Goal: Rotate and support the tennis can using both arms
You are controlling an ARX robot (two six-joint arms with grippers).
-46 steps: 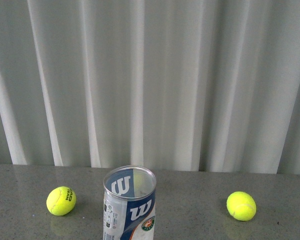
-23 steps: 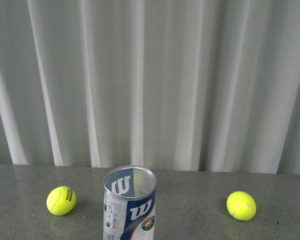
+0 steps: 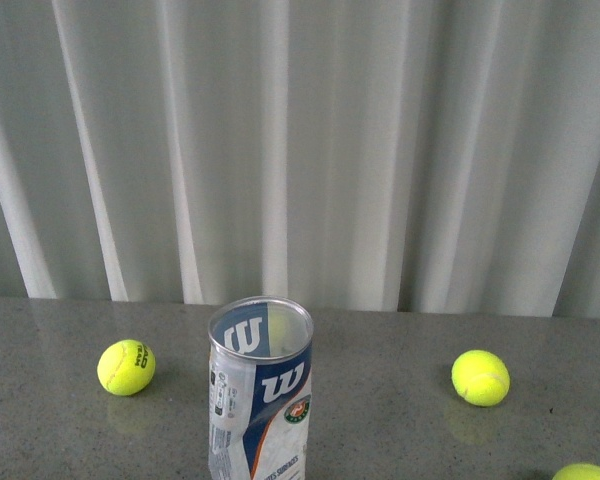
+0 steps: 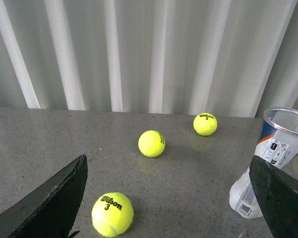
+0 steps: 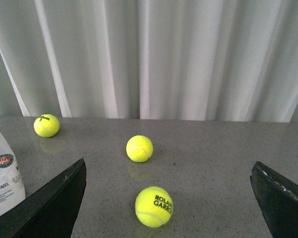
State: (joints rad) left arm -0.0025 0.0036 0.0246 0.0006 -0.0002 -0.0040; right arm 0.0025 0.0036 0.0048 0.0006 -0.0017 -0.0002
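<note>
Spreading wide with nothing between their fingers, the left gripper (image 4: 169, 198) and right gripper (image 5: 169, 198) both hang above the grey table (image 3: 400, 420). Since a second ago the front view has tipped down: more of the tennis can (image 3: 260, 395) shows, and a third tennis ball (image 3: 585, 472) has entered at the lower right. The can stands upright, long axis vertical, open mouth up. It sits at the edge of both wrist views, outside either gripper's span, touching neither.
</note>
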